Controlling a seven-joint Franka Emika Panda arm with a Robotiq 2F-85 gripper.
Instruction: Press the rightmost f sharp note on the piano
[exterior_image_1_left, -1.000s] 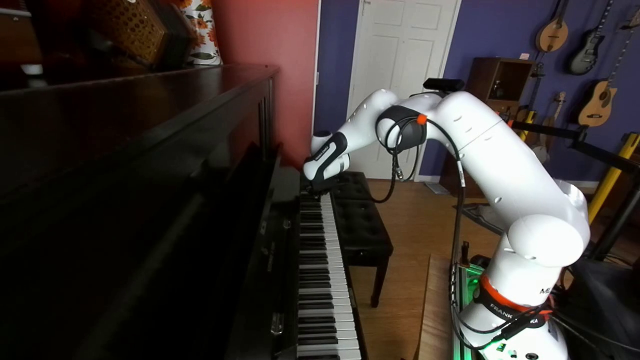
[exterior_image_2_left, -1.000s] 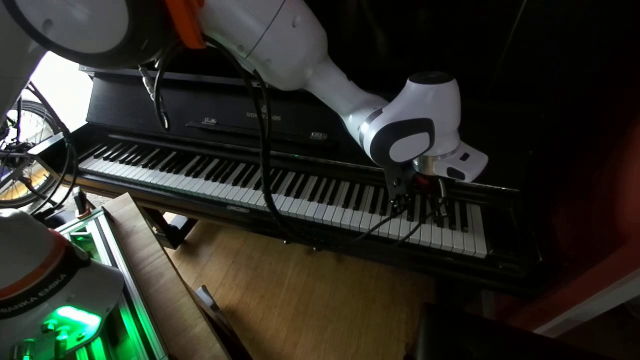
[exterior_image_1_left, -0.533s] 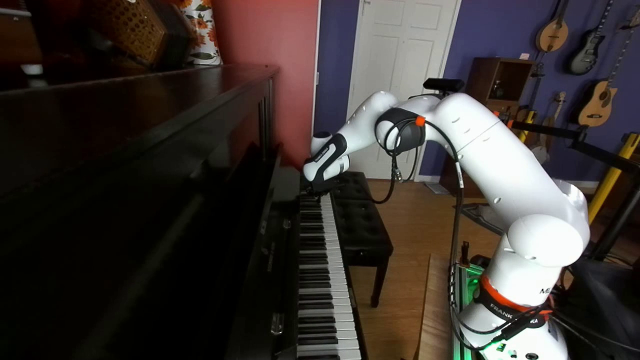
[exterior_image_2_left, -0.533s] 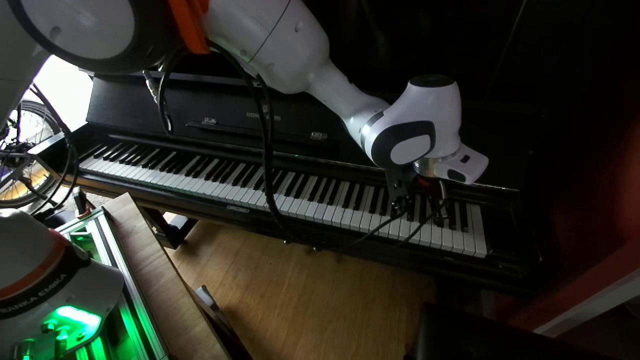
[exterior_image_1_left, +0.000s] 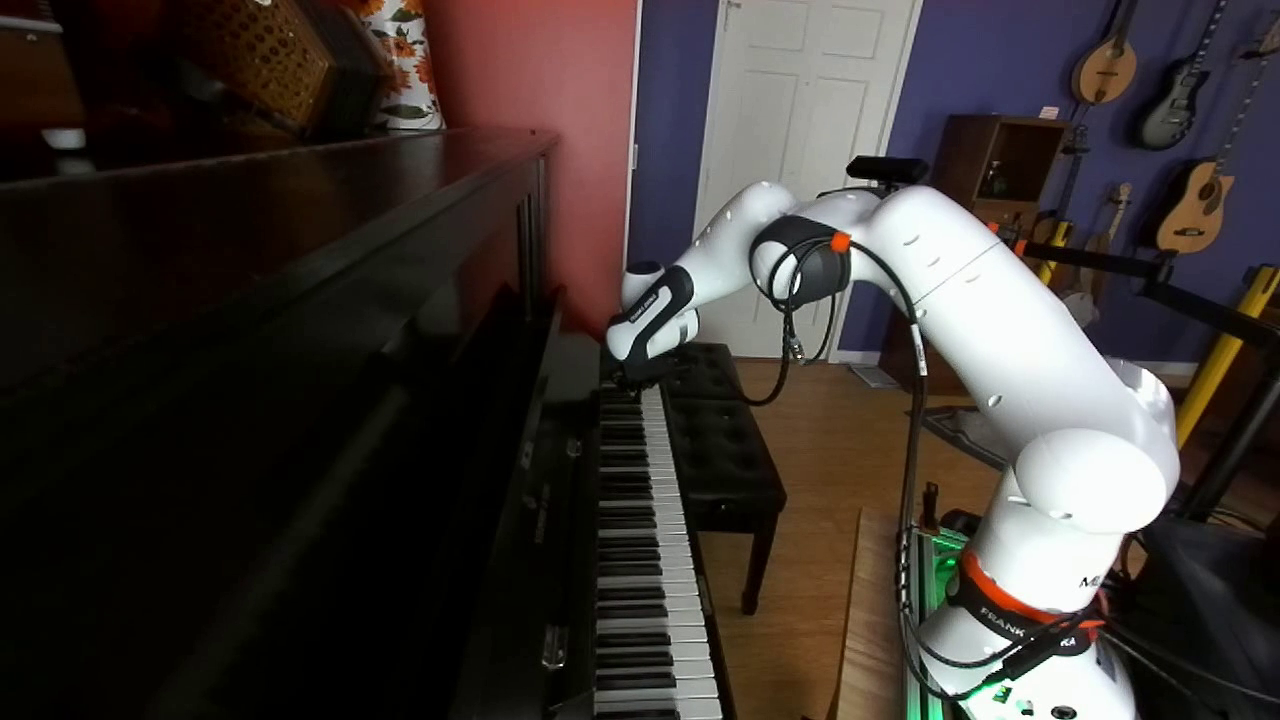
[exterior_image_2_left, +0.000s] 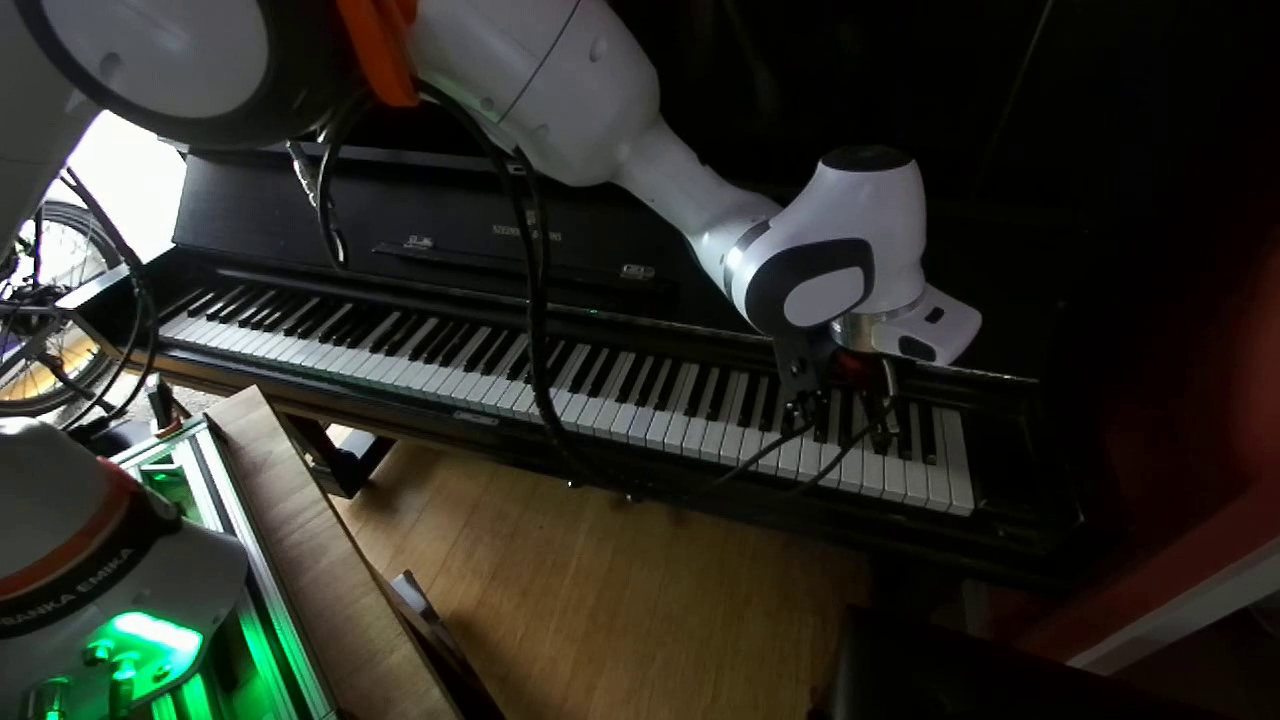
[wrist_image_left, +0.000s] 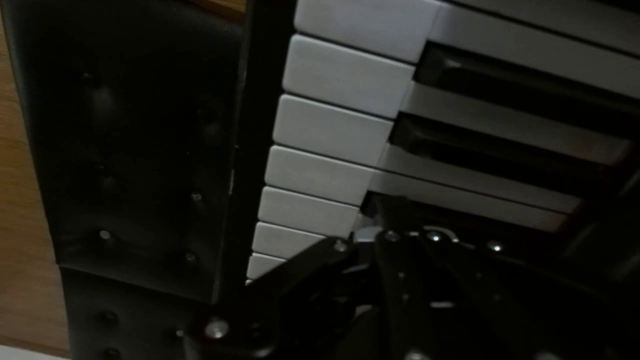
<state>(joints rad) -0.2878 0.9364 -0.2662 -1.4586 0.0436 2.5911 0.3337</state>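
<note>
The piano (exterior_image_1_left: 300, 380) is large, dark and upright, and its row of white and black keys shows in both exterior views, with its dark front (exterior_image_2_left: 330, 215). My gripper (exterior_image_1_left: 630, 382) hangs low over the keys near the piano's right end. In the wrist view my gripper (wrist_image_left: 392, 205) has its fingers together, with nothing seen between them. The tip lies over the front part of a black key (wrist_image_left: 369, 204), just past a pair of black keys (wrist_image_left: 412, 134). The tip hides much of that key; I cannot tell whether they touch or whether the key is down.
A black padded bench (exterior_image_1_left: 722, 450) stands along the keyboard and also shows in the wrist view (wrist_image_left: 150, 150). A loose arm cable (exterior_image_2_left: 535, 350) hangs in front of the keys. A wooden table edge (exterior_image_2_left: 310, 540) is near my base. A concertina (exterior_image_1_left: 265, 75) sits on top.
The upper arm and its cable dipped slightly early on. The hand has since shifted very slightly to the right in an exterior view. The gripper stays over the same end of the keyboard.
</note>
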